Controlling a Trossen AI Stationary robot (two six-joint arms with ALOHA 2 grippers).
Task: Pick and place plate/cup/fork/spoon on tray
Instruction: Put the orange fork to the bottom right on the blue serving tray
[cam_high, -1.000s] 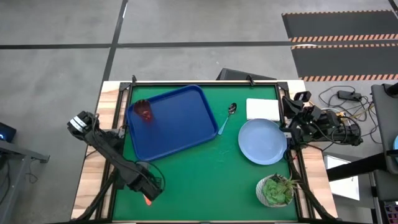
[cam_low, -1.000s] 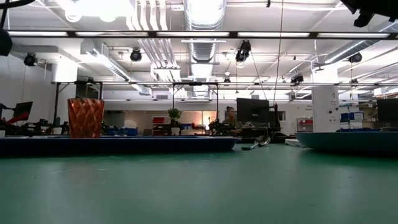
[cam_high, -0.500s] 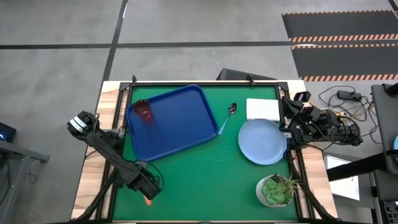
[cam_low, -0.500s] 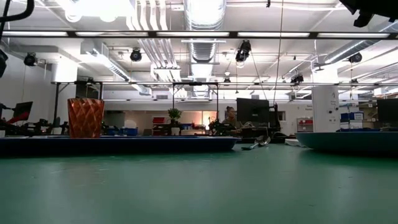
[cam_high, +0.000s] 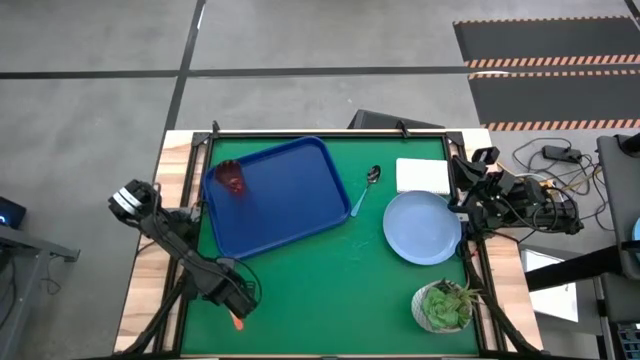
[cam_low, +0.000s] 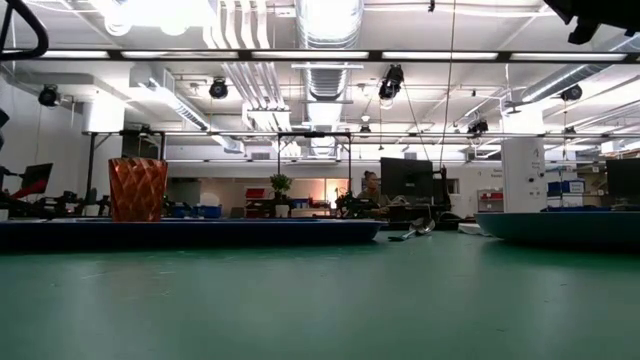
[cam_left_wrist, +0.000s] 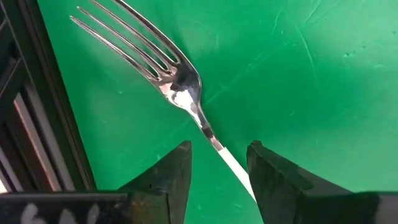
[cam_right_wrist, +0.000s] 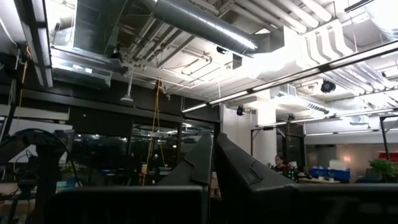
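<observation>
One item of four is on the tray so far: the cup, upright near the tray's 10 o'clock corner. Three remain on the table. The plate lies at 3 o'clock of the table, just beside a white block; the spoon rests between tray and plate, its handle end near or touching the tray rim, contact not resolvable. The fork lies at 7 o'clock, near the table edge, under the left gripper. In the left wrist view the fingers are spread and straddle the fork's thin neck, with gaps either side; the fork lies flat on the green mat, not lifted. In the high view only the orange handle tip shows past the gripper. Judgement: the fork is light and stiff, and the polished neck is narrow and likely slippery, so it may pivot in the pinch; a grip nearer the handle should be steadier. It lies flat, so the fingertips must reach the mat to close on it. The right gripper waits off the table edge at 3 o'clock, fingers pressed together, holding nothing. A potted plant stands at 5 o'clock.
</observation>
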